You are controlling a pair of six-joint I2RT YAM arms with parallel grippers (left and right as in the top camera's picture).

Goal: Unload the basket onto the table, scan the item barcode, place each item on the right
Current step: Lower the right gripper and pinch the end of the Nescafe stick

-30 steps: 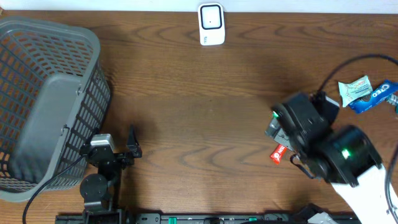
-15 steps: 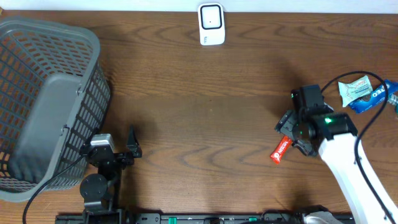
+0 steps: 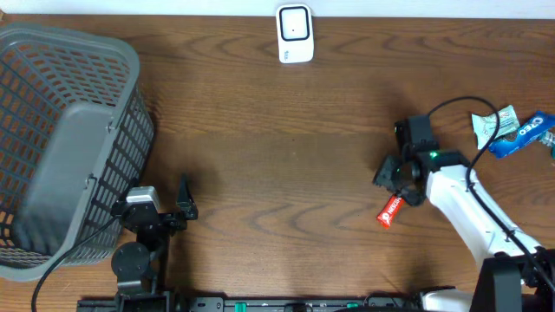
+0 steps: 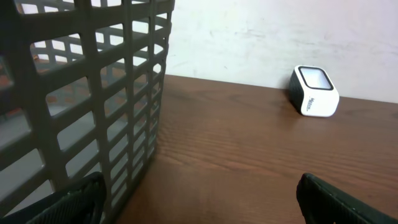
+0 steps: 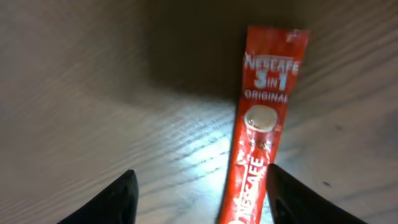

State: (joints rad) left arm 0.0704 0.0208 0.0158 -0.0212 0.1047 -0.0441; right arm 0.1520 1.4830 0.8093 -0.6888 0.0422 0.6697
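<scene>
The item, a red Nescafe 3in1 sachet [image 3: 391, 211] [image 5: 261, 124], lies flat on the wooden table at the right. My right gripper [image 3: 397, 185] [image 5: 200, 178] hangs low over it, jaws apart. The sachet's lower end lies between the fingers, close to the right finger [image 5: 292, 196], and neither pad visibly presses on it. The white barcode scanner [image 3: 295, 35] [image 4: 314, 92] stands at the table's far edge. At the near left my left gripper [image 3: 161, 204] [image 4: 202, 196] rests wide open and empty beside the basket.
A grey mesh basket [image 3: 69, 147] [image 4: 93, 93] fills the left side. A pale blue snack pack [image 3: 493, 125] and a blue Oreo pack [image 3: 525, 134] lie at the far right. The right arm's cable [image 3: 473, 108] loops above them.
My right arm has swung left and come down over the sachet, and its jaws have narrowed around it. The left arm has not moved.
</scene>
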